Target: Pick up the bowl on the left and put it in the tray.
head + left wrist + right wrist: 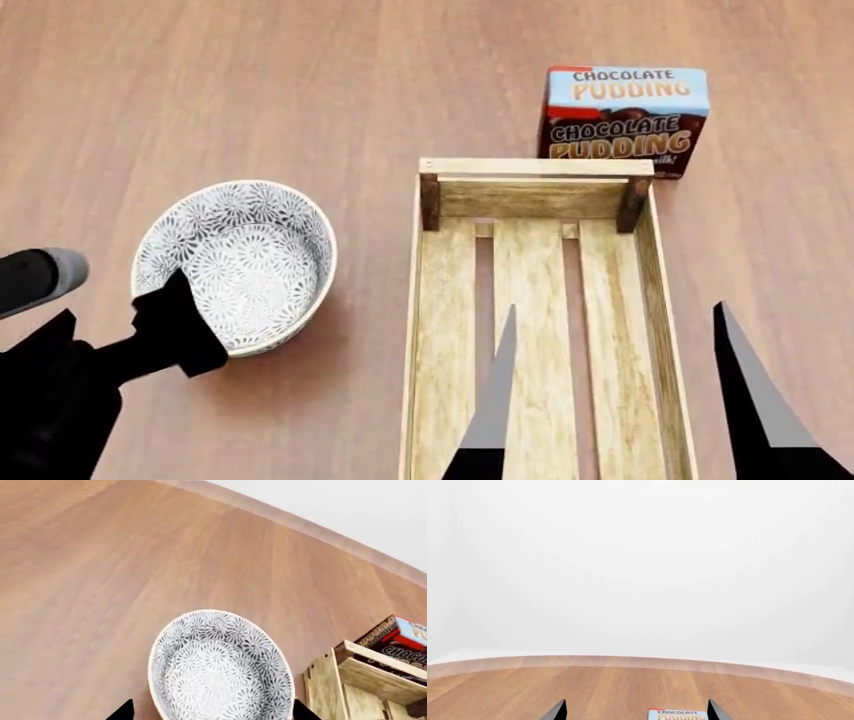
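Observation:
The bowl (240, 262), white with a dense grey-black floral pattern, stands upright on the wooden table, left of the tray (431, 330). My left gripper (212, 712) is open, its two black fingertips either side of the bowl (220, 667) at its near part. In the head view one left finger (174, 322) overlaps the bowl's near rim; whether it touches cannot be told. The tray, a long light-wood slatted crate, holds nothing. My right gripper (615, 308) hangs open above the tray's near half, nothing between its fingers.
A chocolate pudding box (623, 115) stands just behind the tray's far end, also seen as the box (400, 642) beside the tray corner (323, 680) and as the box (677, 714) between the right gripper (636, 711) fingertips. Bare wooden tabletop (267, 90) surrounds the bowl.

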Controlling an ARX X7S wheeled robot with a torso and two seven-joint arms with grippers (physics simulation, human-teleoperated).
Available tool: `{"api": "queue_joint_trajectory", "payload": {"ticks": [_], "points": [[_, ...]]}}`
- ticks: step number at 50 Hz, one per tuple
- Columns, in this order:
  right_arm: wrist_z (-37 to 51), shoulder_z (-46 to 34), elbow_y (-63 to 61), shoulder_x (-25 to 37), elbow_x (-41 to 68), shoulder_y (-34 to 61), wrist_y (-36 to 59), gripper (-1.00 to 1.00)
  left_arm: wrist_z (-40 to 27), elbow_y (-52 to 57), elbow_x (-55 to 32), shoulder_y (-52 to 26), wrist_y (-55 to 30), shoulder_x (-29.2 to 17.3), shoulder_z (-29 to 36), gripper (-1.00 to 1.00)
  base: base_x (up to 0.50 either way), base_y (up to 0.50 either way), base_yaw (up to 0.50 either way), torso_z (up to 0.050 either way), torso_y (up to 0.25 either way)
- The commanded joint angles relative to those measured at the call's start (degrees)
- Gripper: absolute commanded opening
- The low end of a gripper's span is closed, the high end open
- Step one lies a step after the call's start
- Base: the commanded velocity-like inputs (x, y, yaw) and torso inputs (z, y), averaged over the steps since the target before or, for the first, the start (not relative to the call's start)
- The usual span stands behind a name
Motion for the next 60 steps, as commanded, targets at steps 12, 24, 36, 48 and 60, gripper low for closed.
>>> {"api": "queue_joint_trajectory", "payload": {"ticks": [12, 24, 36, 48, 60], "points": [[-1.6, 0.7, -0.2, -1.1, 0.3, 0.2, -0.3, 1.00, 1.6, -10.5, 5.3, -2.4, 5.9, 2.8, 0.6, 1.00, 0.00, 0.00, 0.00, 0.000, 0.000], [-1.3, 0.7, -0.3, -0.8, 0.8, 0.4, -0.7, 1.00, 1.5, -12.8, 5.2, -3.8, 6.6, 3.3, 1.5, 1.00, 0.00, 0.00, 0.00, 0.000, 0.000], [-1.2, 0.6, 0.0, -0.4, 1.1, 0.5, -1.3, 1.00, 3.3, -19.2, 5.3, -5.3, 9.1, 4.4, 2.1, 1.00, 0.00, 0.00, 0.00, 0.000, 0.000], [-0.9, 0.5, -0.1, 0.0, 1.3, 0.5, -1.7, 1.00, 5.0, -24.7, 3.7, -6.5, 10.4, 5.3, 2.2, 1.00, 0.00, 0.00, 0.00, 0.000, 0.000], [-0.6, 0.3, 0.0, 0.2, 1.4, 0.5, -2.0, 1.00, 5.8, -29.5, 3.8, -8.2, 12.1, 5.4, 3.0, 1.00, 0.00, 0.00, 0.00, 0.000, 0.000]]}}
